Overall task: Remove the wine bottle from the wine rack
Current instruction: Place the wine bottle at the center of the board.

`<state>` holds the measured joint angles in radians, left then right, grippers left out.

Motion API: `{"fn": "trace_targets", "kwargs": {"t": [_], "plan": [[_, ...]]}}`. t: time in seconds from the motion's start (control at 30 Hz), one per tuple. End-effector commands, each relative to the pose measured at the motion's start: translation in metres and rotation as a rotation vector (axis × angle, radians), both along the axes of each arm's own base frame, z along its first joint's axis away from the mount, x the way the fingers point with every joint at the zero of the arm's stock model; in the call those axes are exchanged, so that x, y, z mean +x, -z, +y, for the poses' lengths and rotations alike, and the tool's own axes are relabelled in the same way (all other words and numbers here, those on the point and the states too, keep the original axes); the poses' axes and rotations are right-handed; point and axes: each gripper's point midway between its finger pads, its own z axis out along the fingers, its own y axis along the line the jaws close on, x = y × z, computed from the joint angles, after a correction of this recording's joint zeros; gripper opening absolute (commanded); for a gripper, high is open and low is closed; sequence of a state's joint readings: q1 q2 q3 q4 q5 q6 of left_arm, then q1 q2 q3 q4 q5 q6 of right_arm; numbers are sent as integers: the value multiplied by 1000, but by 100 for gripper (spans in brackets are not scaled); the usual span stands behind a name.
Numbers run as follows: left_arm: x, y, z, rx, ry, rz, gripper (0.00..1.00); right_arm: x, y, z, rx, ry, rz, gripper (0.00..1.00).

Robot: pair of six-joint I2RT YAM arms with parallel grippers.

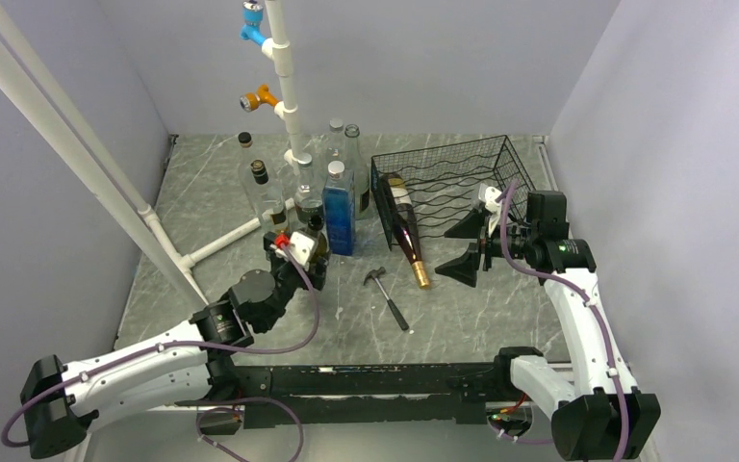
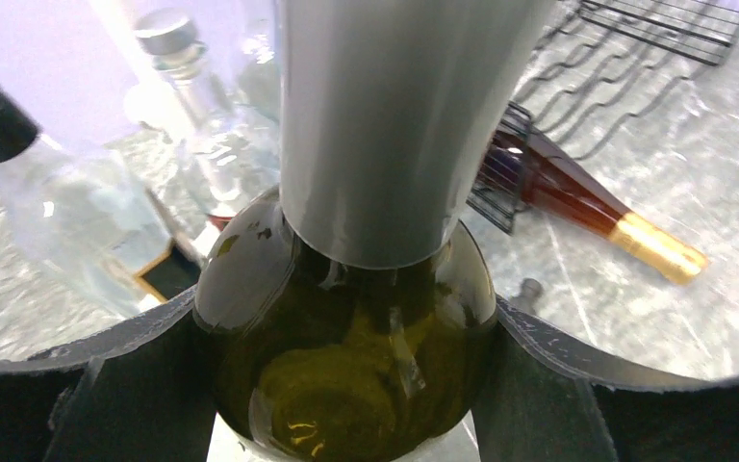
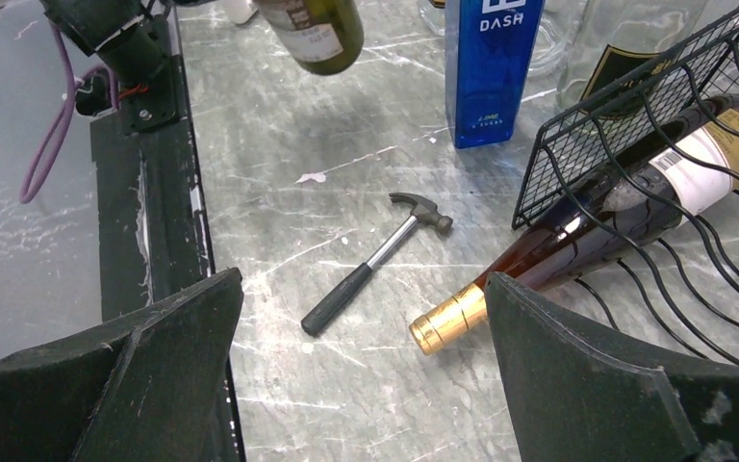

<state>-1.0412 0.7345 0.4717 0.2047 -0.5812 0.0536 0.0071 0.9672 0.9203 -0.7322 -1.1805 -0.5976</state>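
Observation:
The wine bottle (image 1: 406, 231), dark brown with a gold-foil top, lies in the left end of the black wire wine rack (image 1: 462, 178), its neck poking out over the table (image 3: 447, 318). My right gripper (image 1: 464, 248) hovers open just in front of the rack (image 3: 635, 106), and the gold top sits beside its right finger (image 3: 577, 366). My left gripper (image 2: 346, 318) is shut on a different bottle, dark green glass (image 2: 346, 375) with a grey neck sleeve. The green bottle's base (image 3: 313, 34) hangs tilted above the table.
A small hammer (image 1: 388, 294) lies on the table between the two grippers. A blue DASH bottle (image 1: 339, 217) and several clear bottles (image 1: 265, 188) stand around a white pipe stand (image 1: 284, 87) left of the rack. A black rail (image 1: 366, 380) runs along the near edge.

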Motion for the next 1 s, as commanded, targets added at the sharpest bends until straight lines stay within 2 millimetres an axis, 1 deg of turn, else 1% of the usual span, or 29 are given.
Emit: {"fn": "trace_targets", "kwargs": {"t": [0.0,0.17,0.27,0.5,0.57,0.8,0.97], "plan": [[19,-58,24,-169,-133,-166,0,3,-4,-1,0,5,-43,100],[33,-54,38,-226,-190,-186,0,3,-3,-1,-1,5,-39,100],[40,-49,42,-262,-201,-185,0,3,-2,-1,-2,6,-37,100],[57,-38,49,-310,-224,-199,0,4,-1,-1,-7,9,-38,100],[61,-34,49,-346,-226,-187,0,4,0,-2,-9,11,-38,100],[75,-17,56,-372,-260,-175,0,5,1,-2,-12,15,-37,100],[83,-6,56,-393,-263,-155,0,5,3,-2,-12,14,-33,100]]}}
